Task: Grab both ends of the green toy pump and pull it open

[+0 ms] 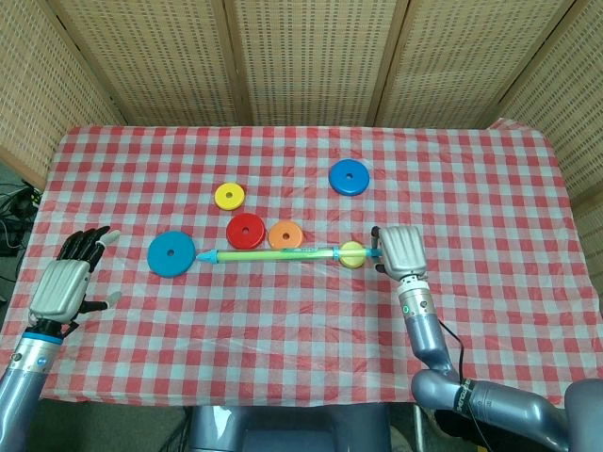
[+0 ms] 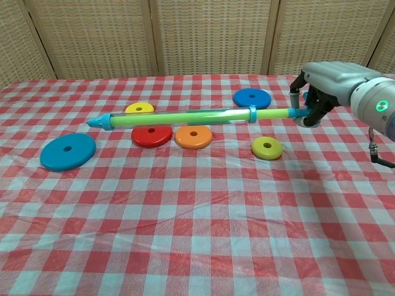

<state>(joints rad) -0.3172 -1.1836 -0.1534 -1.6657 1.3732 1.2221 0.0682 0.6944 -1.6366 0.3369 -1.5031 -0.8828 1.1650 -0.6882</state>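
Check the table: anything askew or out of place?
Nothing stands out. The right hand holds the green toy pump level above the flat discs; the left hand moves in toward the pump, fingers apart, near the table's edge.

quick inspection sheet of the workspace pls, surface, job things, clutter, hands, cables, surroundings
Surface: red and white checked tablecloth, slightly wrinkled.
Job's things: green toy pump lifted off the table, roughly level, blue tip pointing toward the robot's left.
Clutter: large blue disc, red disc, orange disc, yellow disc, small olive-yellow disc, far blue disc.
Hands: right hand grips the pump's handle end; left hand holds nothing, fingers apart, beside the table's edge.
Cables: dark cable by the right forearm; cables on the floor.
Surroundings: woven wicker screens.
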